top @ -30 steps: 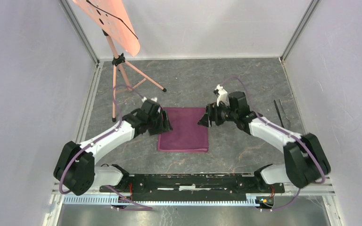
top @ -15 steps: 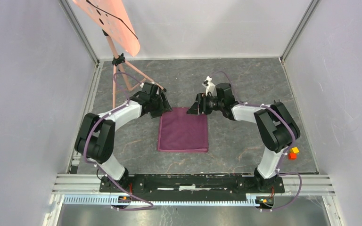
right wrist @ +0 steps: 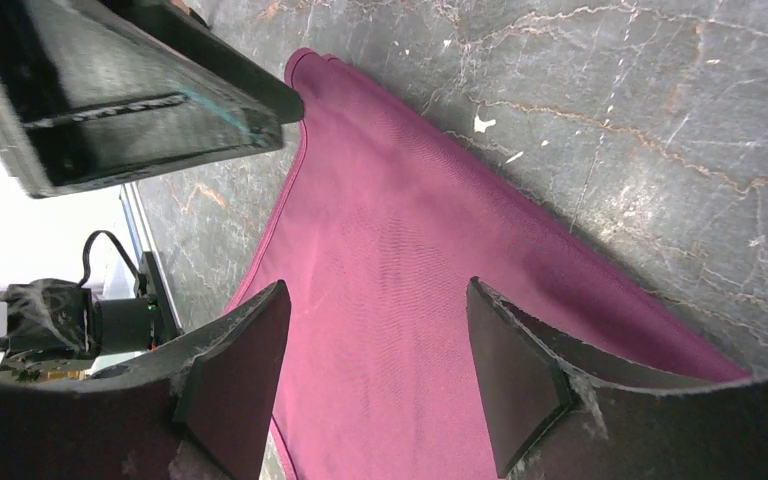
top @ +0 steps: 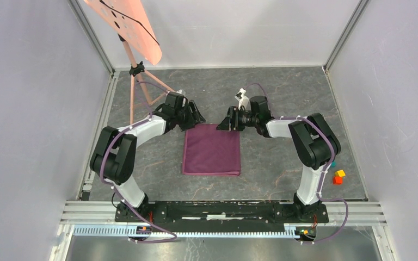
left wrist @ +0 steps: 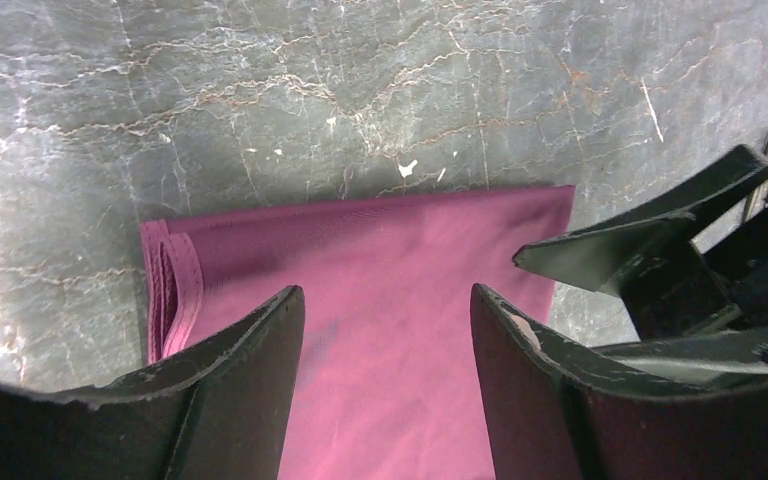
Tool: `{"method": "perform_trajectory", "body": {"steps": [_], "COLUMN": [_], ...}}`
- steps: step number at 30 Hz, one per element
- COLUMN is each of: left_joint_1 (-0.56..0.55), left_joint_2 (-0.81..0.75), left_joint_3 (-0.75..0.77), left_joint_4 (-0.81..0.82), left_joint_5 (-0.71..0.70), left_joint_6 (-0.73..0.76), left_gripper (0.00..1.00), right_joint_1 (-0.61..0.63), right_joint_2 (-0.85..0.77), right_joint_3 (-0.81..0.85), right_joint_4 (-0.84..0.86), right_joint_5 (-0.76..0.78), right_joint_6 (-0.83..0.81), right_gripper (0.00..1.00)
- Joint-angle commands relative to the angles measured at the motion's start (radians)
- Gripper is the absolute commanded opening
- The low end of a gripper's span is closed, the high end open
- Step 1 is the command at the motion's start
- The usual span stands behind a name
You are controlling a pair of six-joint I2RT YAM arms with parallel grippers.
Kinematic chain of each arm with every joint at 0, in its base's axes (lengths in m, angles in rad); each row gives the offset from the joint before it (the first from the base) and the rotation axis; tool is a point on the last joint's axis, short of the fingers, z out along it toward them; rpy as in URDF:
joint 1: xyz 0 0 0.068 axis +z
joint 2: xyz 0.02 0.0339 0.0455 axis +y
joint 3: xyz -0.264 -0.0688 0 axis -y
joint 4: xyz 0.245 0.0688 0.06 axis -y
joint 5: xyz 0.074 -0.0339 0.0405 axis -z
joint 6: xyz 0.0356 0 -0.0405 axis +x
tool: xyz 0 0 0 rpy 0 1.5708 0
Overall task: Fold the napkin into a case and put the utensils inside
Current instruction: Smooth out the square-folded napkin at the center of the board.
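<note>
Status: the napkin lies flat in the middle of the table, between the two arms, as a neat rectangle with squared edges. The left wrist view shows several hems stacked at its far-left corner, so at least one fold looks to be in. The shape is too broad to be the long narrow case, so more folding is left.

Left claw sits at the far-left corner of the cloth, and right claw at the far-right corner. Both stand wide and empty. In each wrist view plain fabric shows in the gap between the fingers, with nothing pinched. Whether the tips touch the cloth cannot be told.

Utensils: a dark one and a silvery one show at the right edge of the left wrist view, and nothing lies on or in the napkin. The insertion step is judged not begun.

Small coloured cubes rest near the table's right edge, well apart from the cloth.

Estimate: early to middle of the folding stage.
</note>
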Motion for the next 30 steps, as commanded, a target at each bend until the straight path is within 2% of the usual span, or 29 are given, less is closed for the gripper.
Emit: {"method": "perform_trajectory", "body": {"steps": [1, 10, 14, 17, 24, 30], "left_joint_1": [0.004, 0.036, 0.048, 0.049, 0.047, 0.053], "left_joint_2": [0.060, 0.129, 0.119, 0.092, 0.016, 0.049], "left_joint_3": [0.035, 0.012, -0.041, -0.064, 0.001, 0.043], "left_joint_4": [0.080, 0.062, 0.061, 0.053, 0.023, 0.043], "left_joint_5": [0.032, -0.045, -0.090, -0.094, 0.058, 0.106], "left_joint_6": [-0.028, -0.001, 0.005, 0.019, 0.024, -0.013], "left_gripper": [0.69, 0.69, 0.69, 0.69, 0.72, 0.72], "right_joint_1": [-0.012, -0.060, -0.102, -0.107, -0.096, -0.056], "right_joint_2": [0.003, 0.041, 0.040, 0.010, -0.085, -0.033], "right_joint_3": [-0.019, -0.052, -0.113, -0.105, -0.011, 0.003], "right_joint_4": [0.083, 0.067, 0.059, -0.009, -0.133, 0.015], "right_joint_5": [-0.028, -0.014, 0.008, 0.018, -0.007, -0.061], "right_joint_6": [0.015, -0.031, -0.072, -0.129, -0.163, -0.039], "right_gripper": [0.71, 0.71, 0.71, 0.71, 0.72, 0.72]}}
